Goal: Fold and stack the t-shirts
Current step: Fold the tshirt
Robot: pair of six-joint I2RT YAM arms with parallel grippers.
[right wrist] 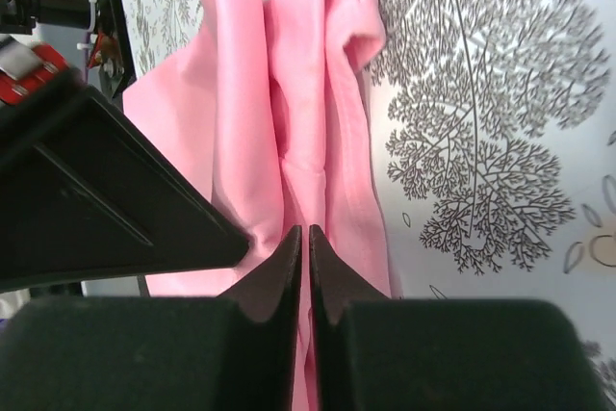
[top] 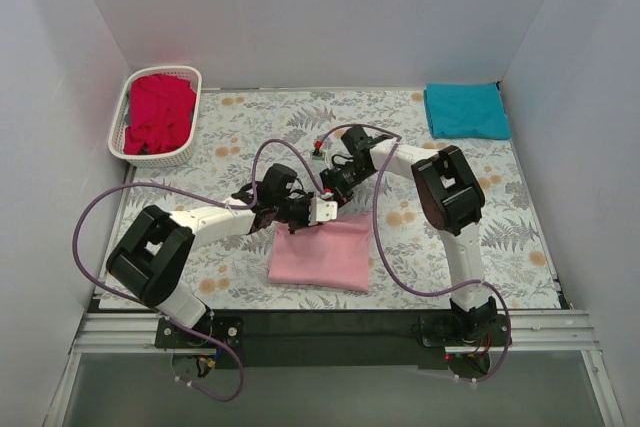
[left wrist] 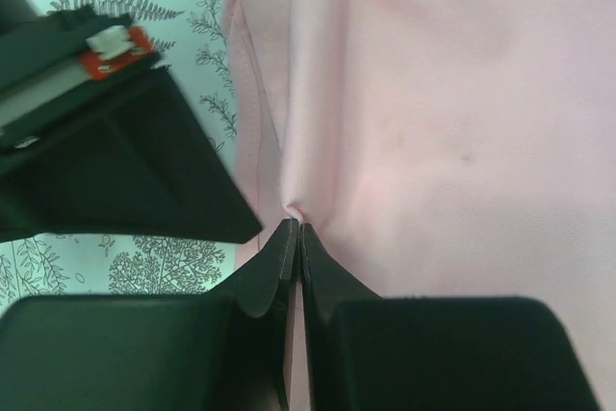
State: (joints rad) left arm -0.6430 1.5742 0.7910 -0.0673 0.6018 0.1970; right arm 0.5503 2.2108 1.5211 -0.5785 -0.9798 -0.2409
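Observation:
The light pink t-shirt [top: 322, 257] lies folded on the floral mat near the front middle. My left gripper [top: 316, 213] is at its far edge, shut on a pinched fold of the pink cloth [left wrist: 443, 122]; the jaws [left wrist: 294, 228] are closed on the crease. My right gripper [top: 335, 190] is right beside it at the same edge, its jaws [right wrist: 305, 234] closed on bunched pink cloth [right wrist: 241, 122]. The teal t-shirt [top: 466, 110] lies folded at the far right. The bright red t-shirt [top: 160, 112] sits crumpled in the basket.
The white lattice basket [top: 114, 137] stands at the far left corner. White walls enclose the floral mat [top: 500, 227] on three sides. Purple cables loop from both arms over the mat.

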